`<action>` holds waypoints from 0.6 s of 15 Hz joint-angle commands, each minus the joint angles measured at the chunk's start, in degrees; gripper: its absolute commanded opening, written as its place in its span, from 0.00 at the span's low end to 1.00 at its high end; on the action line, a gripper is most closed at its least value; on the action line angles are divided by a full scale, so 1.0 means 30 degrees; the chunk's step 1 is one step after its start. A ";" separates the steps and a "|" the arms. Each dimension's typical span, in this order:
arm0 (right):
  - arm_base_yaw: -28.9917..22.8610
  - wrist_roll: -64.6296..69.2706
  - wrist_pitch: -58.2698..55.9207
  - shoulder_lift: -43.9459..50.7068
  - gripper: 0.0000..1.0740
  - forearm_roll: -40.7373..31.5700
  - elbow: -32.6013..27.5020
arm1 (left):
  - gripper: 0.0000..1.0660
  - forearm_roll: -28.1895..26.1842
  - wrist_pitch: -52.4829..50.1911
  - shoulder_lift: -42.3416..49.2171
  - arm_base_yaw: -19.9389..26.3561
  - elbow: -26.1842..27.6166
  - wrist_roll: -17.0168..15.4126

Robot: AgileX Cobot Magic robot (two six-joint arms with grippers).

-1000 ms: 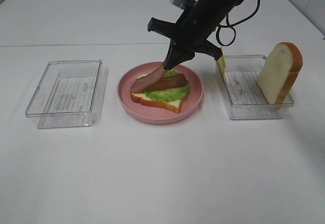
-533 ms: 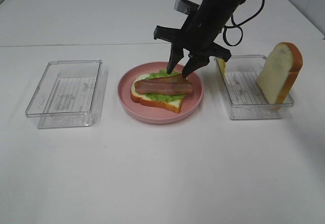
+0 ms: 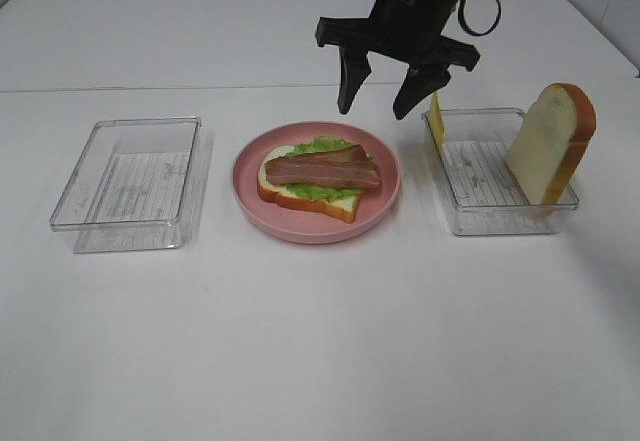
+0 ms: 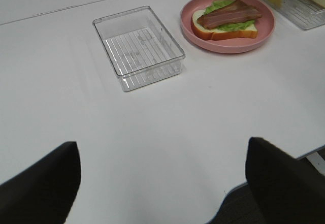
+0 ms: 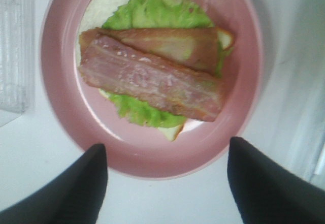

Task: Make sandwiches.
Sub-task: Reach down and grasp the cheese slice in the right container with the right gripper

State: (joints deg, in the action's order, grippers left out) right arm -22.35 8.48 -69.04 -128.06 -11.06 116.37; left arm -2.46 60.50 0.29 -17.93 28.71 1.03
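An open sandwich (image 3: 318,176) lies on the round pink plate (image 3: 385,196): a white bread slice, green lettuce and two brown bacon strips (image 5: 152,76) on top. My right gripper (image 3: 373,111) hangs open and empty above the plate's far edge; its dark fingertips (image 5: 68,193) frame the plate (image 5: 152,165) in the right wrist view. A second bread slice (image 3: 550,143) leans upright in the right clear tray (image 3: 480,223), with yellow cheese (image 3: 436,117) at that tray's left end. My left gripper (image 4: 162,183) is open over bare table, far from the sandwich (image 4: 228,20).
An empty clear tray (image 3: 128,183) stands left of the plate, also in the left wrist view as the clear tray (image 4: 139,46). The table's near edge (image 4: 238,188) shows by the left gripper. White tabletop stretches in front of the plate.
My right gripper opened and let go of the second bacon strip, which now lies on the lettuce. The gripper then rose and drew back toward the right.
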 commanded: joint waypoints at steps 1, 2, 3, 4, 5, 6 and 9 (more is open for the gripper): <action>0.0267 0.0535 -0.1261 0.0076 0.60 0.2044 0.0898 | 0.78 -0.0057 -0.0172 0.0439 0.0019 -0.0038 0.0076; 0.0573 0.0611 -0.1261 0.0076 0.60 0.2177 0.0936 | 0.78 -0.0057 -0.0172 0.0439 0.0019 -0.0038 0.0076; 0.0821 0.0649 -0.1222 0.0057 0.60 0.2196 0.0936 | 0.78 -0.0057 -0.0172 0.0439 0.0019 -0.0038 0.0076; 0.1184 0.0668 -0.0936 0.0057 0.60 0.2215 0.0936 | 0.78 -0.0057 -0.0172 0.0439 0.0019 -0.0038 0.0076; 0.1451 0.0668 -0.0344 0.0038 0.60 0.2445 0.0936 | 0.78 -0.0057 -0.0172 0.0439 0.0019 -0.0038 0.0076; 0.1623 0.0668 0.0286 0.0038 0.60 0.2540 0.0936 | 0.78 -0.0057 -0.0172 0.0439 0.0019 -0.0038 0.0076; 0.2426 0.0745 0.1127 -0.0325 0.58 0.2617 0.0936 | 0.78 -0.0057 -0.0172 0.0439 0.0019 -0.0038 0.0076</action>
State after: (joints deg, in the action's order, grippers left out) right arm -14.84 9.97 -65.37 -129.32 -3.61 118.89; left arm -2.46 60.50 0.29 -17.93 28.71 1.03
